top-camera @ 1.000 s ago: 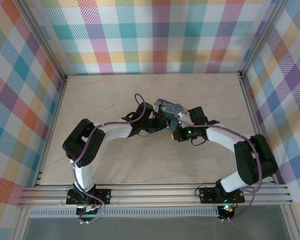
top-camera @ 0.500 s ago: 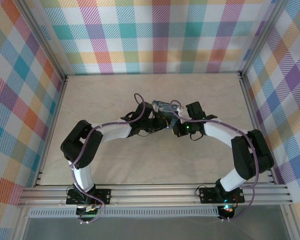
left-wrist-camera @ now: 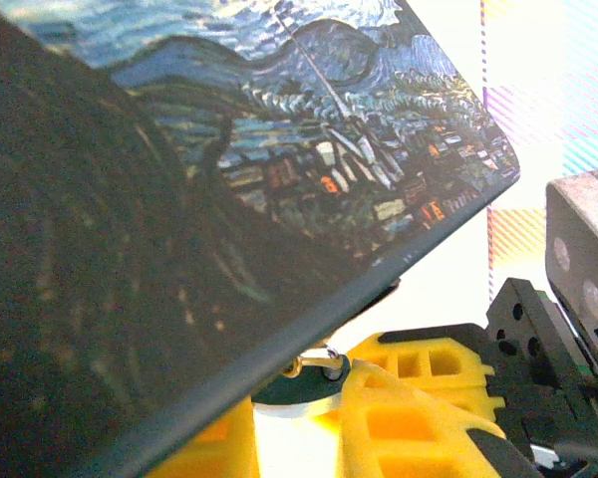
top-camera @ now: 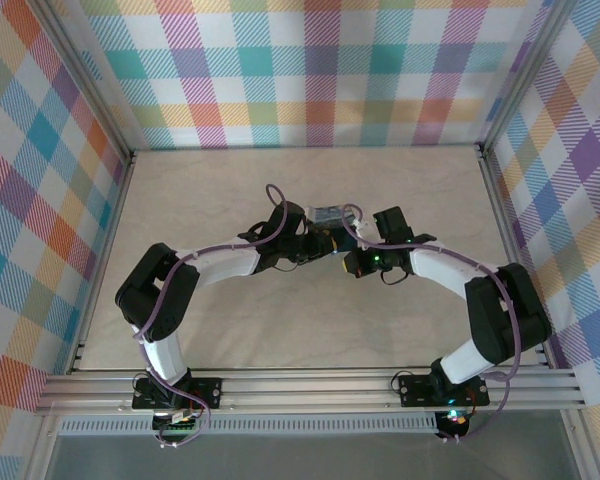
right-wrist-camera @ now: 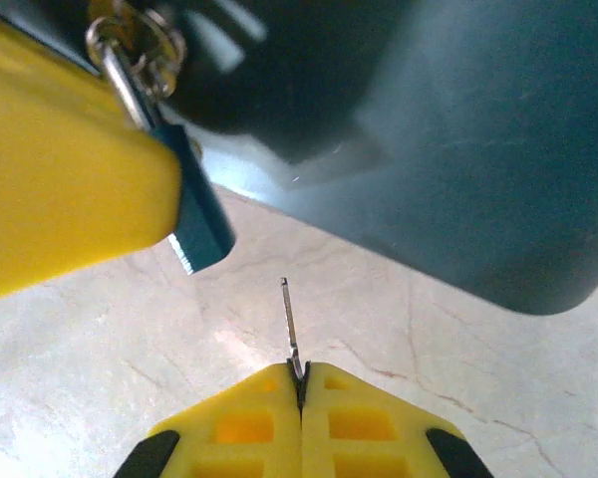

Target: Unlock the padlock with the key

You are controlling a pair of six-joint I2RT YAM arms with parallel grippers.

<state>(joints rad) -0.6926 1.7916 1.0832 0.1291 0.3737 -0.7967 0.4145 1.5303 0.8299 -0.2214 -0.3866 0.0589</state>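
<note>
Pinching a thin metal key (right-wrist-camera: 290, 324), the right gripper (right-wrist-camera: 301, 370) faces the padlock (right-wrist-camera: 195, 211).

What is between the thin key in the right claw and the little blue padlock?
Nothing visible. Only open air over the pale marbled table separates the thin dark metal key, pinched in the right claw, from the small blue-bodied padlock with its silvery shackle. The dark painted box lies beyond them, not between.
</note>
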